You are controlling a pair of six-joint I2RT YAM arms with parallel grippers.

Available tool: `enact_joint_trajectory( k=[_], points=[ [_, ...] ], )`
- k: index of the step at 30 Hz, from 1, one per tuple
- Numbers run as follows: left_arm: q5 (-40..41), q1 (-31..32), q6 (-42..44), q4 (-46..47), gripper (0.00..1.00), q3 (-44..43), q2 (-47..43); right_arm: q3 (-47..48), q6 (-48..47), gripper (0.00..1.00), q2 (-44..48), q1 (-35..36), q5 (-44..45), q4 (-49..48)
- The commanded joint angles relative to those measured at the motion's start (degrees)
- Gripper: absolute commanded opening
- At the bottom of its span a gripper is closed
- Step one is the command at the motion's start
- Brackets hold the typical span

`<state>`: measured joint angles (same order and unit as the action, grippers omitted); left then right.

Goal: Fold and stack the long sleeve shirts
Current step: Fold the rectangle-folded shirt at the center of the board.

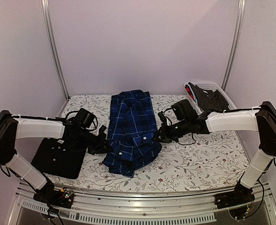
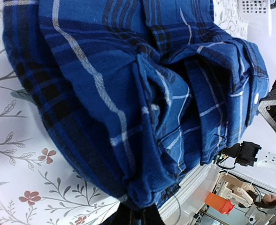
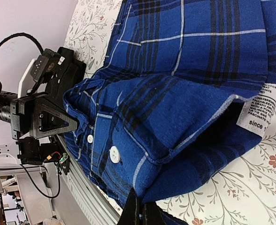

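A blue plaid shirt (image 1: 131, 129) lies lengthwise in the middle of the table, its near part folded into thick layers. My left gripper (image 1: 105, 146) is shut on the shirt's left edge, and in the left wrist view the plaid cloth (image 2: 128, 103) bunches right above the closed fingertips (image 2: 139, 216). My right gripper (image 1: 157, 137) is shut on the right edge of the same shirt (image 3: 185, 93), pinching a fold beside white buttons (image 3: 114, 154). A black shirt (image 1: 60, 157) lies folded at the near left, under the left arm.
A white lattice basket (image 1: 225, 96) with dark cloth in it stands at the back right. The floral tablecloth (image 1: 199, 159) covers the table. The table's metal front rail (image 1: 142, 199) runs close below the shirt's near end.
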<state>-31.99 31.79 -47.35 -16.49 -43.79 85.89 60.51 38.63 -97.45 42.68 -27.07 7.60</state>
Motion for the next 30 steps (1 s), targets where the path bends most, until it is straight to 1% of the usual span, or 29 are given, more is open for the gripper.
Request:
enact_joint_trajectory(
  k=[1, 5, 8, 13, 16, 19, 26, 30],
  points=[
    [-1.25, -0.83, 0.04, 1.52, 0.0, -0.33, 0.16, 0.74, 0.7, 0.0, -0.88, -1.19, -0.27, -2.25],
    [-0.85, -1.84, -0.71, 4.14, 0.0, 2.47, 0.87, -1.12, 1.25, 0.0, -1.37, -2.06, 0.07, -3.3],
    [-2.58, -1.96, -2.61, 8.3, 0.0, 3.84, 2.06, -1.51, 1.52, 0.0, -1.48, -2.23, 0.55, -4.21],
    [-3.98, -2.78, -5.61, 12.57, 0.0, 2.14, 2.51, 0.47, 2.06, 0.0, -3.13, -2.76, 1.07, -5.09],
    [-5.09, -4.69, -7.72, 15.45, 0.0, 2.08, 2.65, 1.58, 2.36, 0.0, -5.12, -4.18, 0.83, -5.55],
    [-5.97, -6.29, -9.79, 20.6, 0.0, 2.17, 3.56, 2.42, 2.54, 0.0, -7.6, -5.41, 0.31, -6.61],
    [-7.42, -7.88, -13.94, 29.83, 0.0, 2.18, 6.55, 4.54, 1.52, 0.0, -13.13, -5.94, 0.29, -5.53],
    [-6.68, -8.13, -15.52, 34.28, 0.0, 3.22, 7.57, 6.4, 0.68, 0.0, -14.21, -5.94, 1.57, -4.18]
  ],
)
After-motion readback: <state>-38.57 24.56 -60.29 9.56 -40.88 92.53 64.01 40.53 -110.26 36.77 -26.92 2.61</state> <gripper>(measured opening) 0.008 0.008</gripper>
